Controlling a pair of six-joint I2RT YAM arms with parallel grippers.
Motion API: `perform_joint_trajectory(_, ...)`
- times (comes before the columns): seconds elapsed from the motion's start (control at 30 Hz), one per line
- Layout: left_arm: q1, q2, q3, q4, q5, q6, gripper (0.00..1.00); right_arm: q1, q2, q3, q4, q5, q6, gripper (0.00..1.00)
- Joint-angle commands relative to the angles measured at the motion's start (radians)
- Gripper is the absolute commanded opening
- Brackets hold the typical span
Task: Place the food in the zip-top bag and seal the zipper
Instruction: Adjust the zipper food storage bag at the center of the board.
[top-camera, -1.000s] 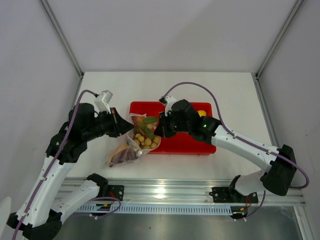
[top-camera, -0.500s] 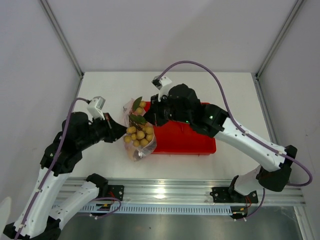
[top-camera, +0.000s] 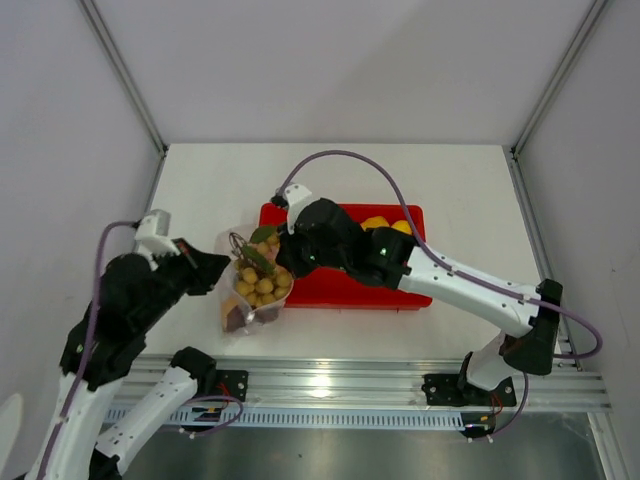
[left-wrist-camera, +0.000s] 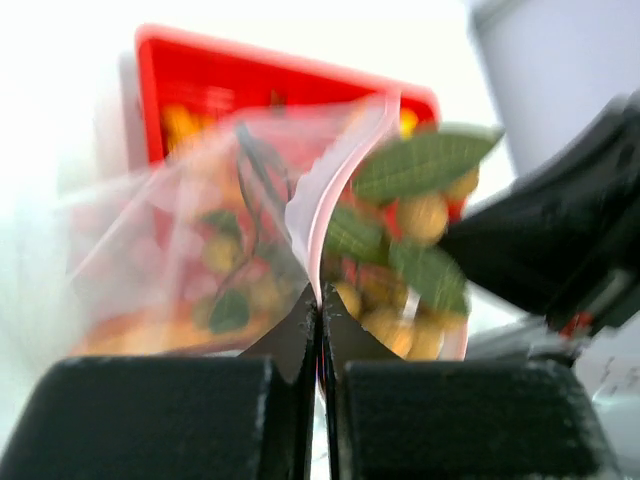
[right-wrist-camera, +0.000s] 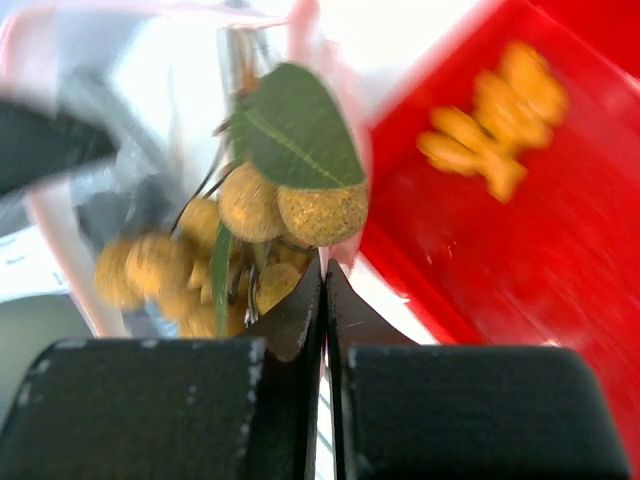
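Observation:
The clear zip-top bag (top-camera: 252, 300) hangs between my two grippers, just left of the red tray (top-camera: 350, 288). The bunch of tan round fruits with green leaves (top-camera: 260, 280) sits in its mouth, and something dark lies at its bottom. My left gripper (top-camera: 214, 268) is shut on the bag's left rim (left-wrist-camera: 318, 235) by the pinkish zipper strip (left-wrist-camera: 335, 170). My right gripper (top-camera: 286, 250) is shut on the opposite rim (right-wrist-camera: 324, 268), just under the fruits (right-wrist-camera: 320, 212). Two yellow fruits (top-camera: 376, 222) lie at the tray's back. Blurred orange pieces (right-wrist-camera: 490, 140) lie in the tray (right-wrist-camera: 560, 280).
The red tray lies in the middle of the white table (top-camera: 450, 180), under the right arm. White walls with metal posts enclose the table on three sides. A metal rail (top-camera: 330, 378) runs along the near edge.
Both grippers moved left with the bag between them. The bag with the fruit bunch went from the tray's left end off to the left, still held up.

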Motion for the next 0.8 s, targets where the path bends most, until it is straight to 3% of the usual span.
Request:
perform_joint_trajectory(0.0, -0.001, -0.142, 0.03, 0.009, -0.17, -0.061, 0.01, 0.108, -0.095, 0.033, 0.104, 0.022, -0.075, 0.0)
perform_joint_trajectory(0.07, -0.001, -0.165, -0.003, 0.0, -0.225, -0.072, 0.01, 0.137, -0.115, -0.01, 0.144, 0.042, -0.109, 0.0)
perform_joint_trajectory(0.1, -0.001, -0.144, -0.053, -0.006, -0.219, -0.073, 0.01, 0.094, -0.115, -0.058, 0.148, 0.08, -0.091, 0.0)
perform_joint_trajectory(0.2, -0.001, -0.041, -0.107, 0.015, -0.132, -0.083, 0.01, -0.079, -0.068, -0.118, 0.156, 0.003, -0.016, 0.0)
perform_joint_trajectory(0.23, -0.001, -0.015, -0.113, 0.027, -0.106, -0.08, 0.01, -0.078, -0.042, -0.109, 0.153, 0.041, -0.025, 0.0)
perform_joint_trajectory(0.4, -0.001, 0.005, -0.11, 0.063, -0.053, -0.09, 0.01, 0.029, -0.011, 0.012, 0.158, 0.1, -0.118, 0.0)
perform_joint_trajectory(0.53, -0.001, -0.107, -0.101, 0.058, -0.087, -0.112, 0.01, 0.27, -0.006, 0.123, 0.19, 0.154, -0.281, 0.0)
perform_joint_trajectory(0.6, -0.001, -0.142, -0.104, 0.047, -0.093, -0.115, 0.01, 0.304, 0.013, 0.141, 0.188, 0.152, -0.308, 0.0)
perform_joint_trajectory(0.7, -0.001, -0.109, -0.141, 0.026, -0.133, -0.098, 0.01, 0.193, 0.036, 0.079, 0.156, 0.169, -0.22, 0.0)
perform_joint_trajectory(0.77, -0.001, -0.063, -0.159, 0.02, -0.124, -0.092, 0.01, 0.006, 0.049, -0.018, 0.188, 0.09, -0.07, 0.0)
